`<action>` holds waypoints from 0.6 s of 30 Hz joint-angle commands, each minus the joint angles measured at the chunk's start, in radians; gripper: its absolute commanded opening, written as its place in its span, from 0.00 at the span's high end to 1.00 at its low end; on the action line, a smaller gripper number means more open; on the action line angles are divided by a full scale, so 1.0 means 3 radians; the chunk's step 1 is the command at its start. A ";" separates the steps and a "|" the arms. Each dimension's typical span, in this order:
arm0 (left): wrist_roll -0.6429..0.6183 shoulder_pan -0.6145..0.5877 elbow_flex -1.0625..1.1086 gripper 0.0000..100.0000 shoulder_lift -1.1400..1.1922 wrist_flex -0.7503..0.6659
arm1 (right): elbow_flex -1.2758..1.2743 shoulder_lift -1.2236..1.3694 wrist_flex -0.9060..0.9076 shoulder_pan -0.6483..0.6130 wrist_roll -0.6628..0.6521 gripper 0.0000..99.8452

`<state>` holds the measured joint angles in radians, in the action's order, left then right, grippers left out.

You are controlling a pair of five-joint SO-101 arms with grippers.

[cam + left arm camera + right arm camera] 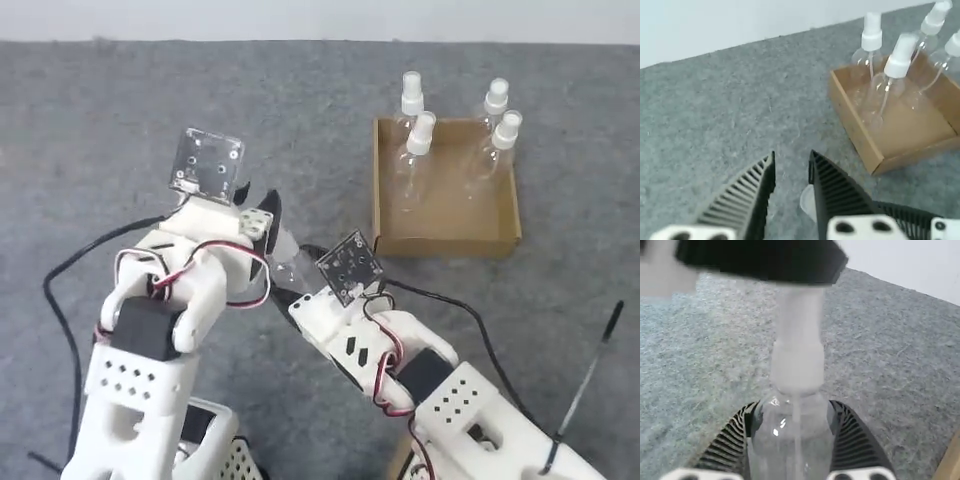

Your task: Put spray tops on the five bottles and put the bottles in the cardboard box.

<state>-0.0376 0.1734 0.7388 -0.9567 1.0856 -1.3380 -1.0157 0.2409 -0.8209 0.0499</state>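
Right gripper (pixel 792 412) is pinching your bottle (pixel 790 442), spray top (pixel 797 365) on. Left gripper (pixel 791 157) is spread beside that top. The other four bottles (pixel 408 170) stand in the cardboard box (pixel 447 243).

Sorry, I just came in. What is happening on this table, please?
The right end effector grips a clear bottle that has a white spray top on its neck. The left end effector hangs open close above that top. Four other bottles, each with a top, already stand in the cardboard box, so this looks like the last one.
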 commanded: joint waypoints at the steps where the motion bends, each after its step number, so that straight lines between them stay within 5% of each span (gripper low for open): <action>1: 0.0077 0.0005 0.0054 0.90 -0.0113 0.0046 | 0.0051 -0.0130 -0.0110 0.0049 0.0026 0.99; 10: 0.0087 0.0148 0.0033 0.90 -0.0113 0.0046 | 0.0051 -0.0130 -0.0110 0.0049 0.0026 0.99; 18: 0.0092 -0.0358 -0.0345 0.90 -0.0557 0.0266 | 0.0051 -0.0130 -0.0090 0.0049 0.0026 0.99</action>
<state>-0.0207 0.1151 0.7020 -1.0165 1.1285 -1.3380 -1.0157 0.2409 -0.8178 0.0499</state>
